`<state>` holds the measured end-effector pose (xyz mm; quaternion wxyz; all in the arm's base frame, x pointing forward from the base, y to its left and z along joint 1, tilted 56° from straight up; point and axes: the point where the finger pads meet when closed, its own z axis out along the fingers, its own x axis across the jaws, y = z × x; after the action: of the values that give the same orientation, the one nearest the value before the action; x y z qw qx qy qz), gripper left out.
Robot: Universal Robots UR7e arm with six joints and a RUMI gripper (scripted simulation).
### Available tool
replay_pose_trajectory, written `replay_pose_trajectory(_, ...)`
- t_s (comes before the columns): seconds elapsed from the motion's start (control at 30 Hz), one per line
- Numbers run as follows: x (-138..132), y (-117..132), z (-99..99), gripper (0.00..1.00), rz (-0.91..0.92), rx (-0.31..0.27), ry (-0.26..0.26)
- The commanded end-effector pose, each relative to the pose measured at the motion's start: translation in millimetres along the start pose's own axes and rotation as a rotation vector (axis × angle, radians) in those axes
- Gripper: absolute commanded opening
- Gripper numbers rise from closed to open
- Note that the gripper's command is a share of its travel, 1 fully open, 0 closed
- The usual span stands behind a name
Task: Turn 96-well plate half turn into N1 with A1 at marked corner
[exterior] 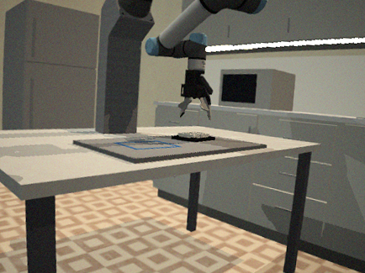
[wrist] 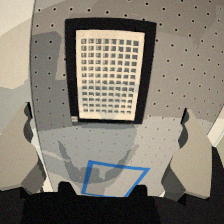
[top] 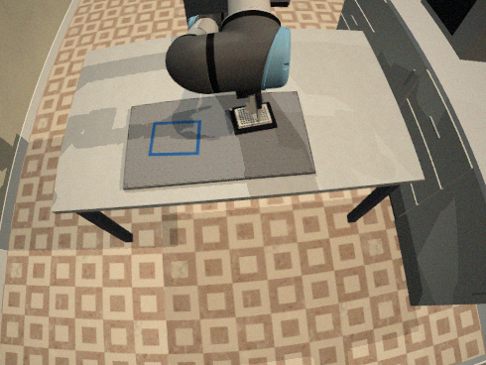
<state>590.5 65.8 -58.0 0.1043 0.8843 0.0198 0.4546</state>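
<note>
The white 96-well plate point(top: 253, 117) point(exterior: 193, 134) point(wrist: 108, 79) lies flat in the black plate nest N1 point(top: 256, 129) point(exterior: 203, 139) point(wrist: 70, 75) on the grey perforated mat point(top: 218, 159) point(exterior: 238, 149) point(wrist: 175, 60). My gripper point(exterior: 196, 113) point(wrist: 106, 105) is open and empty. It hangs pointing down a short way above the plate, with both fingers clear of it. In the top view the arm hides most of the gripper. I cannot make out the plate's cut corner. A small light mark point(wrist: 74, 119) shows on one corner of the nest.
A blue square outline point(top: 175, 121) point(exterior: 159, 147) point(wrist: 120, 166) is marked on the mat left of the nest. The mat lies on a white table point(top: 347, 74) point(exterior: 58, 159). The arm's base column stands at the table's far side. Kitchen counters run along the right.
</note>
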Motion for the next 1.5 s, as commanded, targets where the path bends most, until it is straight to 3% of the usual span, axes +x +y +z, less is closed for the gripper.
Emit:
replay_pose_trajectory(0.0,0.3,-0.2,7.7,1.0,0.0,0.0,0.001)
replay_pose_trajectory(1.17,0.4,-0.2,59.4,1.0,0.0,0.0,0.001)
replay_pose_trajectory(1.47,0.4,-0.2,60.0,1.0,0.0,0.0,0.001)
